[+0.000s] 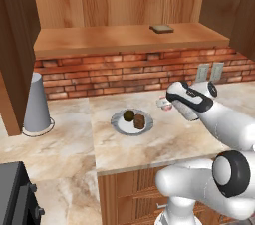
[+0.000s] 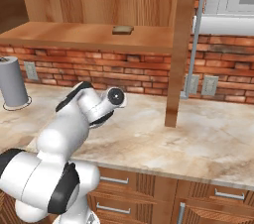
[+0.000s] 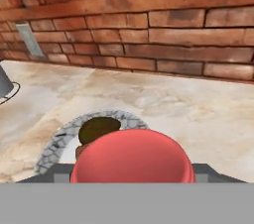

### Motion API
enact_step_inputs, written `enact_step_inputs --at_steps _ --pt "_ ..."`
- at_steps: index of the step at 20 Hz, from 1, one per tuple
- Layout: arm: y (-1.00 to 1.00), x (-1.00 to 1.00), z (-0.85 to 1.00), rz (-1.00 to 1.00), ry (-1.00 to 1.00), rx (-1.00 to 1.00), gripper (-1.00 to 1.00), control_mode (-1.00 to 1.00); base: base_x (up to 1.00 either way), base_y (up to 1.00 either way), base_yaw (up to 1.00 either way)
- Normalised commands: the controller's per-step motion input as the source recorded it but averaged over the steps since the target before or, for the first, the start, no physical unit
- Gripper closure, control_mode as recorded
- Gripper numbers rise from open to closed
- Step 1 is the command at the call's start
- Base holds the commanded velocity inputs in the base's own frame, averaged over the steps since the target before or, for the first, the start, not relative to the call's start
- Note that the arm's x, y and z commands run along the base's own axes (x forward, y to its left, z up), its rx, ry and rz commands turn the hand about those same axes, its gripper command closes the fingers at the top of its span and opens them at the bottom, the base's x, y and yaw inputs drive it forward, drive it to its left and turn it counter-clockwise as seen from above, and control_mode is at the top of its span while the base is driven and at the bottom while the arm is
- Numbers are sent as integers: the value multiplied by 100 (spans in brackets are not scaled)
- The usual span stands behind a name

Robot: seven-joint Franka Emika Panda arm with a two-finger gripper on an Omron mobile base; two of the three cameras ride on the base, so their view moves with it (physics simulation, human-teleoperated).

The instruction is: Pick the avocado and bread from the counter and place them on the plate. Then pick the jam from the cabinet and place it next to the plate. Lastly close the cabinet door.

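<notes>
The hand point(image 1: 167, 103) grasps the jam point(image 1: 163, 103) just beside the plate point(image 1: 121, 125), which carries the avocado point(image 1: 129, 115) and bread point(image 1: 139, 121).

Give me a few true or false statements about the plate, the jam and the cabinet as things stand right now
1. The avocado and the bread lie on the plate. True.
2. The jam stands on the cabinet shelf. False: it is down at the gripper, beside the plate.
3. A flat brown slice lies on the cabinet shelf. True.
4. The cabinet door is closed. False: it stands open.
5. The grey cylinder lies on its side. False: it stands upright.
</notes>
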Motion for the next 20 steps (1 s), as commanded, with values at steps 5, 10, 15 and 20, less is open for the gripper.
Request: enact_step_inputs --at_steps 5,10,15,20 --pt "-21 15 -41 1 0 -10 100 -100 0 0 0" --pt "0 0 -30 0 10 -4 100 -100 0 0 0" --pt "0 8 -24 0 2 -1 100 -100 0 0 0" --pt "0 42 -21 -1 0 0 100 -100 0 0 0"
